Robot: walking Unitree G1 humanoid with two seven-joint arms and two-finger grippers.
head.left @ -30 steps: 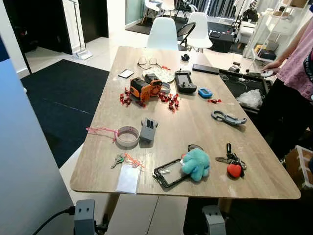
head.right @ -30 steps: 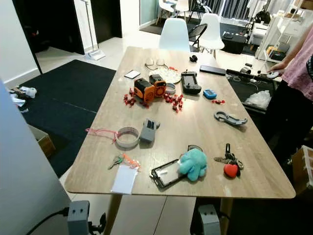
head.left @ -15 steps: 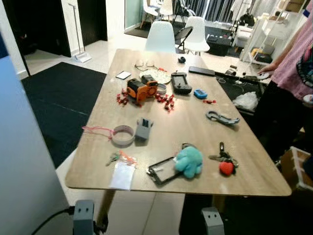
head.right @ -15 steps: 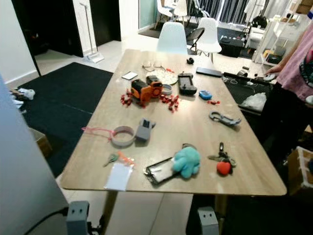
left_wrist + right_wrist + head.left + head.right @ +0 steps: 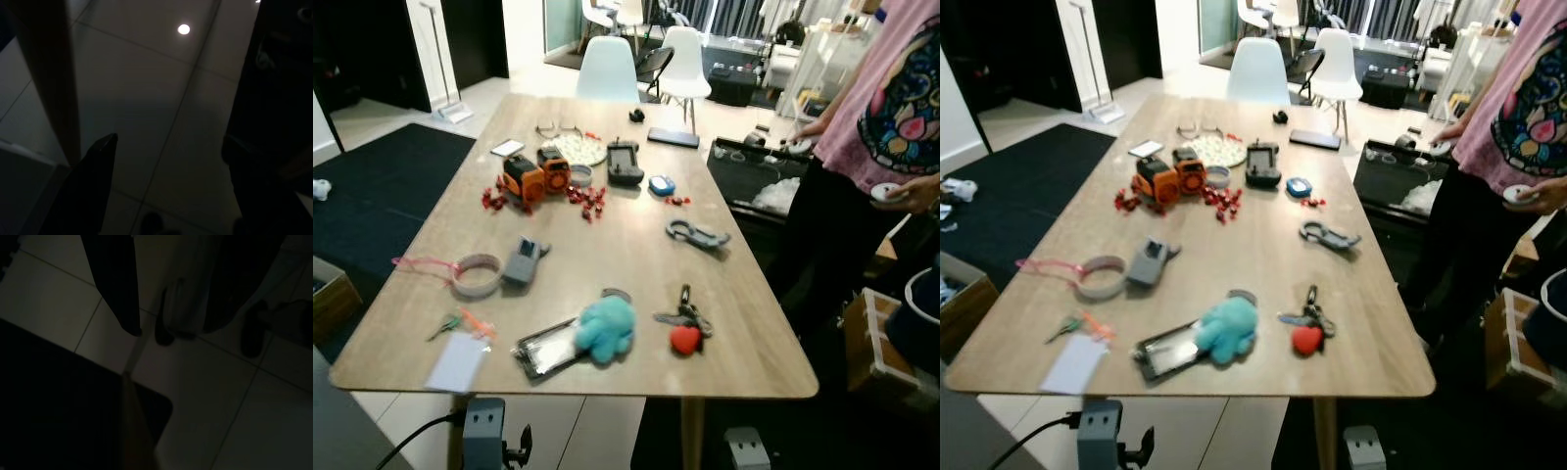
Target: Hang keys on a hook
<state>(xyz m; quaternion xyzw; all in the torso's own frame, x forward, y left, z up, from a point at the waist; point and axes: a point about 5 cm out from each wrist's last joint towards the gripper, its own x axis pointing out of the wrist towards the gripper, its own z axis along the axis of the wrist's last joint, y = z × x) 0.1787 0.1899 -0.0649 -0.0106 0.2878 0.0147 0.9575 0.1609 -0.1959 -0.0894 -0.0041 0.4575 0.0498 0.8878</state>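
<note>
Left eye view: keys (image 5: 683,318) lie on table (image 5: 636,255).

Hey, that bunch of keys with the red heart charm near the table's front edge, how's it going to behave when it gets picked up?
The bunch of keys is probably floppy: loose pieces on one ring would dangle and swing. The red heart charm looks rounded, so likely slippery to pinch. The bunch lies flat, unlikely to roll.

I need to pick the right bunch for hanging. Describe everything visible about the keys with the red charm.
The keys with the red charm lie flat on the wooden table, near its front edge and toward the robot's right, just right of the teal plush toy without touching it. A dark, narrow fob points away from the robot, greyish metal keys fan out to the left, and a rounded, glossy red charm sits nearest the table edge. Nothing grips or covers the bunch.
</note>
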